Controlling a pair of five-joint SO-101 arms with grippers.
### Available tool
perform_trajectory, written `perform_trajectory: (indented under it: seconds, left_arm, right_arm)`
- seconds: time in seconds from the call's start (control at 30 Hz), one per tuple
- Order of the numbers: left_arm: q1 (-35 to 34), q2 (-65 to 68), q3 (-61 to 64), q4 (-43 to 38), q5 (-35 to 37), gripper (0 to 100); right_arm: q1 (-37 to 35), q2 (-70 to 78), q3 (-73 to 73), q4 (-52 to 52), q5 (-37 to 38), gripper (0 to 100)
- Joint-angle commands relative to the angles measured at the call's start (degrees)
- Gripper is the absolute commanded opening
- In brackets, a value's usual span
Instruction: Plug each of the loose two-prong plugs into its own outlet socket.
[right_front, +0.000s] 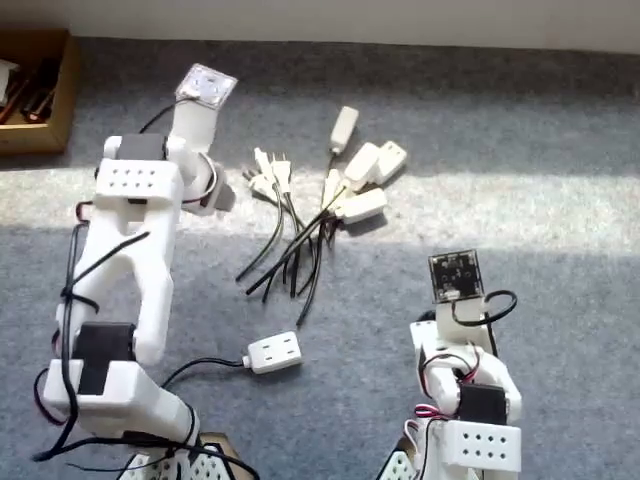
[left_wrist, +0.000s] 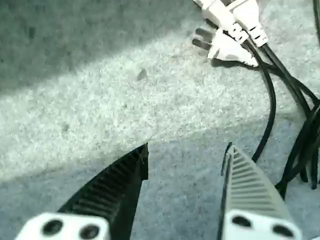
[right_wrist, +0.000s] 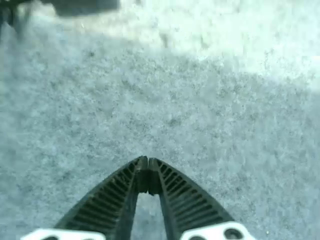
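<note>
Nothing has been plugged in: plugs (right_front: 268, 175) (upper centre) are left loose near sockets (right_front: 360, 162). The left tool (left_wrist: 188, 146) is held wide, the right tool (right_wrist: 148, 160) pinched together, both empty.

box (right_front: 62, 90): cut off at edge | plugs (left_wrist: 222, 17): partly cut off

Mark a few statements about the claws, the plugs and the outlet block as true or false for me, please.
1. The left claw is open above grey carpet. True.
2. The right claw holds a plug. False: it is shut on nothing.
3. White two-prong plugs lie loose near the left claw. True.
4. The outlet block has a plug in it. False: its sockets look empty.
</note>
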Motion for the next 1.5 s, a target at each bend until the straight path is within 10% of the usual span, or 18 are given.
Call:
perform_trajectory:
  seconds: [0.0,0.27,0.53,0.97,1.47]
  left_arm:
    - [-3.56,0.22,-6.55,7.3,1.93,25]
    - [-5.85,-10.59,10.42,7.21,-0.44,25]
    - [-8.4,-27.56,46.2,-14.68,-0.44,25]
    - [-10.86,-58.68,75.03,-25.76,-0.44,25]
    - [-11.38,-71.87,83.12,-26.46,-0.44,24]
  right_arm:
    - [-6.55,4.7,-12.0,-1.19,-0.18,7.0]
    - [-13.05,50.95,-50.86,6.99,-0.26,7.4]
    - [-18.86,94.02,-90.33,16.48,-13.63,7.4]
    - [-31.96,111.69,-95.6,4.7,-43.25,7.4]
    - [-34.07,123.74,-95.69,-15.69,-15.12,7.7]
